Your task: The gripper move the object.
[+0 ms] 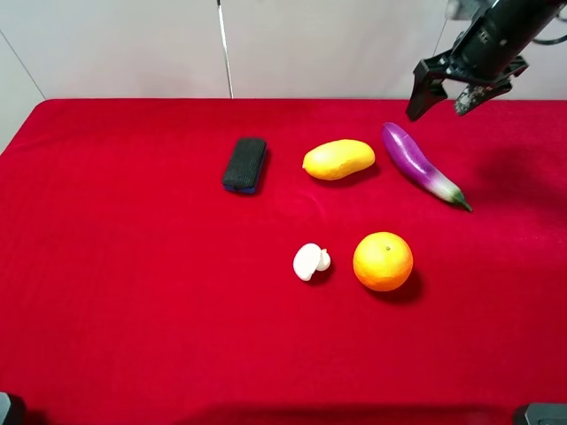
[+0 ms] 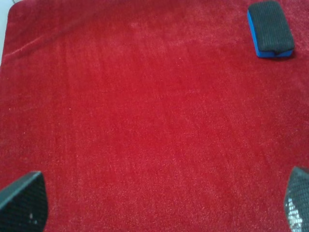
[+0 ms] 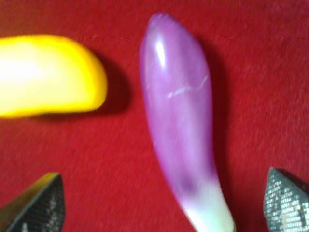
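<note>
The purple eggplant (image 1: pixel 420 163) lies on the red cloth at the right, its green stem toward the front right. My right gripper (image 1: pixel 441 98) is open and hovers above and just behind it, holding nothing. In the right wrist view the eggplant (image 3: pixel 177 116) lies between the two spread fingertips (image 3: pixel 38 205), with its white stem end nearest the camera. My left gripper (image 2: pixel 159 203) is open over bare cloth in the left wrist view; only its fingertips (image 2: pixel 21 200) show, and it is out of the exterior high view.
A yellow mango (image 1: pixel 337 159) lies just left of the eggplant and shows in the right wrist view (image 3: pixel 46 75). A black sponge block (image 1: pixel 244 164) lies further left, also in the left wrist view (image 2: pixel 270 29). An orange (image 1: pixel 383 261) and a white mushroom (image 1: pixel 310 261) lie nearer the front.
</note>
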